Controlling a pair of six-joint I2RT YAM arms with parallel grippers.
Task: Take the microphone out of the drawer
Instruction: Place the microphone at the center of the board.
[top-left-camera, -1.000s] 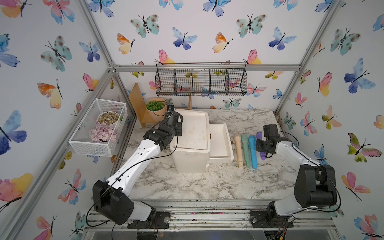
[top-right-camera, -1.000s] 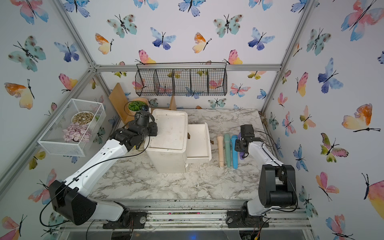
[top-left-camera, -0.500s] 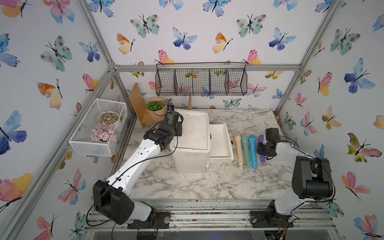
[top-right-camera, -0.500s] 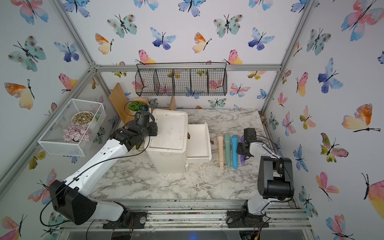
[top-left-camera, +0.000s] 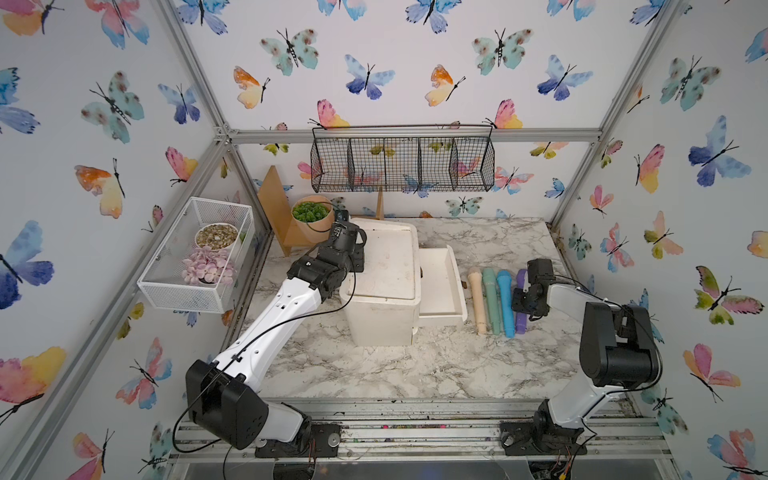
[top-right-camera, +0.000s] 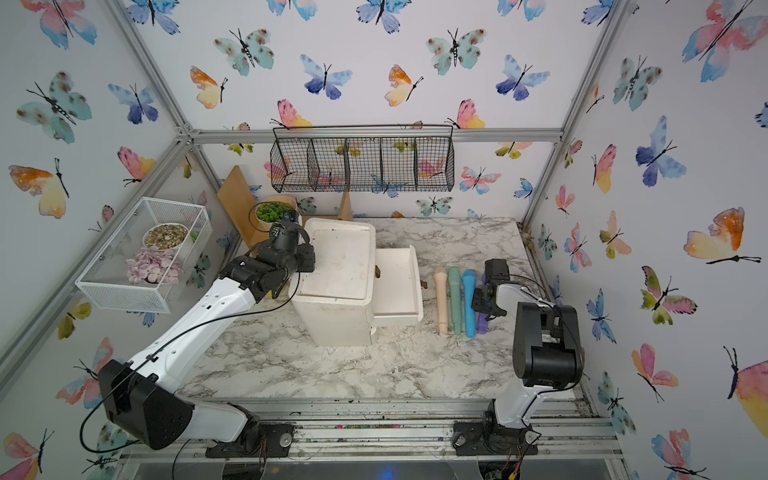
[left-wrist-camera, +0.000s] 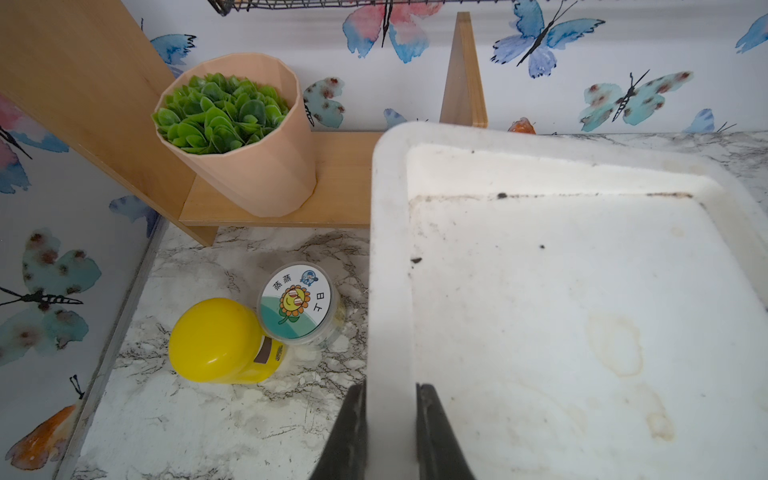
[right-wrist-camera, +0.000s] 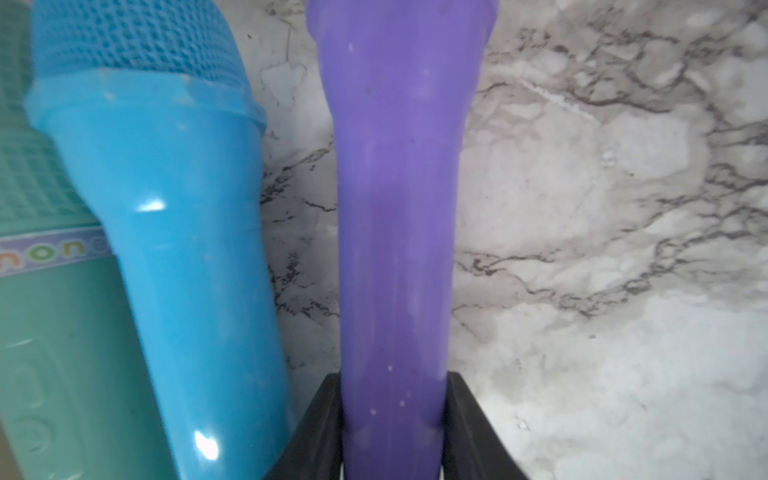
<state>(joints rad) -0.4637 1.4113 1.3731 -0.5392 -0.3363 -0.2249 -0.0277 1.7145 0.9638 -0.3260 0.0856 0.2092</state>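
Surface: marble, carrying everything you need to track. White cabinet sits left of centre. Its drawer stands pulled out toward the right arm's side, and in both top views the drawer floor shows bare, with no microphone inside.

Four microphones lie on the surface between the drawer and the right arm, all parallel, heads toward the back wall. Order outward from the drawer: beige microphone, green microphone, blue microphone, purple microphone. The purple one is just beside the blue, with a thin strip of marble between them in the right wrist view.

Purple microphone is the task's thing, as I judge it. It is out of the drawer and level with its neighbours. You cannot tell from these views whether it rests fully on the marble or hangs just clear.

Right fingers: closed across the narrow handle, one on each flank. The long axis therefore runs straight ahead from between them, head end farthest.

Judgement: your coming move is to release and back off along that axis. A sideways exit risks nudging the blue one.

Left fingers: pinched tight on the cabinet's top rim, on the side away from the row. Right arm is by far the nearer.
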